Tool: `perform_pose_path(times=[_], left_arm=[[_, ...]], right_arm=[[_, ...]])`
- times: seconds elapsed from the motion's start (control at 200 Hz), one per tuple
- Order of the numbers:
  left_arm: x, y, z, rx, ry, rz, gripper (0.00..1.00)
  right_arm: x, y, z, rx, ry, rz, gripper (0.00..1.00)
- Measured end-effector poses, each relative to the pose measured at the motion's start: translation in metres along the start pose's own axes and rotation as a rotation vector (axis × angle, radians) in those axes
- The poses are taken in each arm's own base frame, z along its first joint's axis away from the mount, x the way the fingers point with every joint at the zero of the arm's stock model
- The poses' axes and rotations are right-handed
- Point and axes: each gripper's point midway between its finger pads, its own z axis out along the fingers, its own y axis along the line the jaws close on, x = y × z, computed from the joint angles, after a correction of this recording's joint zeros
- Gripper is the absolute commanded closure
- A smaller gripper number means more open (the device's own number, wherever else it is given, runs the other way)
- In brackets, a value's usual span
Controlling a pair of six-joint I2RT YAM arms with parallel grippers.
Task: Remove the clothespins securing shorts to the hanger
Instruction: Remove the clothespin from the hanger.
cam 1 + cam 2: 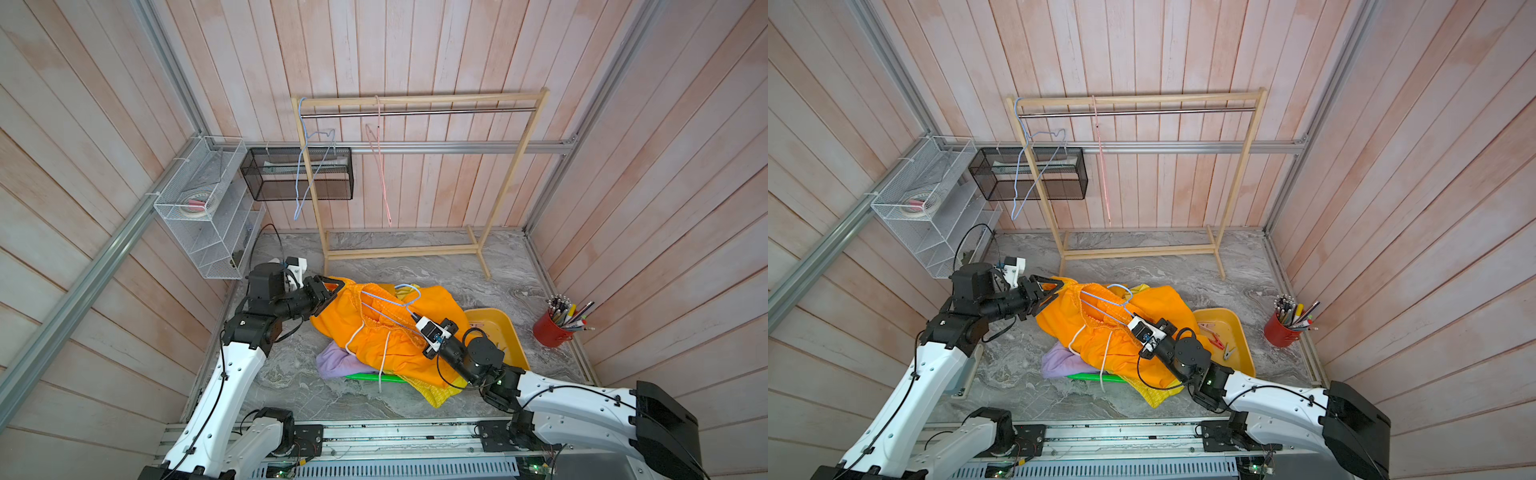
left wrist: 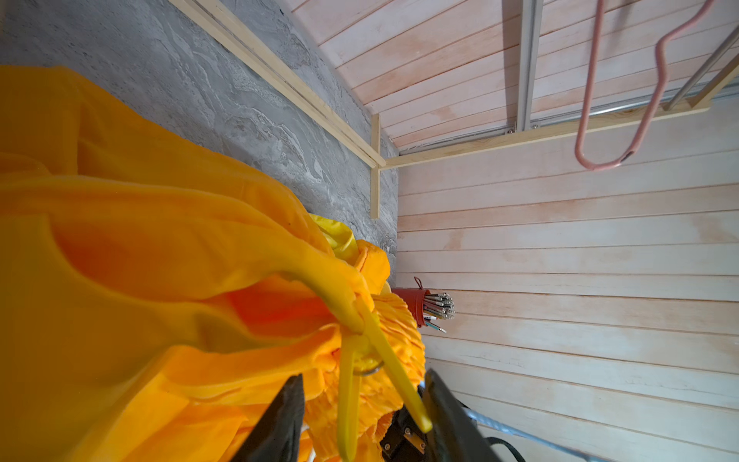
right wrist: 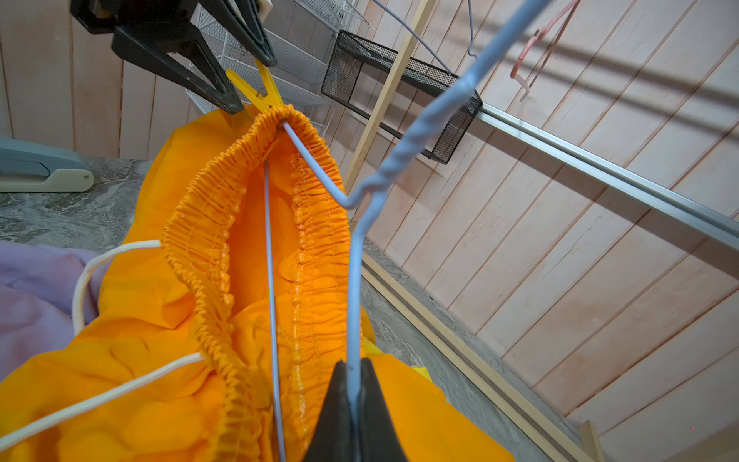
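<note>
Left tool (image 2: 364, 376) stands released, jaws flanking the yellow pin (image 2: 395, 370) clipping the orange shorts (image 1: 374, 328), on the counter (image 1: 415, 257), to the hanger (image 3: 416, 136); right tool (image 3: 353, 362) is clenched on that hanger's wire. At 3 o'clock the tray (image 1: 1244, 330) holds loose pins (image 1: 1217, 341). Seemingly near the end: no other clipped pin shows.

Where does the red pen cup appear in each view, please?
In a top view: red pen cup on the table at right, by the wall.
In a top view: red pen cup, same place.
Left wrist: red pen cup beyond the orange shorts, against the wall.
Right wrist: not in view.
Shared landmark: orange shorts.
</note>
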Motion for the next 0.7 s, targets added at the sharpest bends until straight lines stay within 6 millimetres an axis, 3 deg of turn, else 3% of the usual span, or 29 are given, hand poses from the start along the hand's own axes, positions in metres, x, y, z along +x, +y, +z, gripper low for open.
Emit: perform_pose_path(times=[0.405, 0.7], left_arm=[[-0.0052, -0.0023, 0.0018, 0.007, 0.012, -0.028, 0.50], [-0.0066, -0.0018, 0.0036, 0.007, 0.012, -0.048, 0.69]], right_arm=[[0.0007, 0.0017, 0.0000, -0.009, 0.002, -0.002, 1.00], [0.0006, 0.0025, 0.0000, -0.013, 0.001, -0.002, 1.00]])
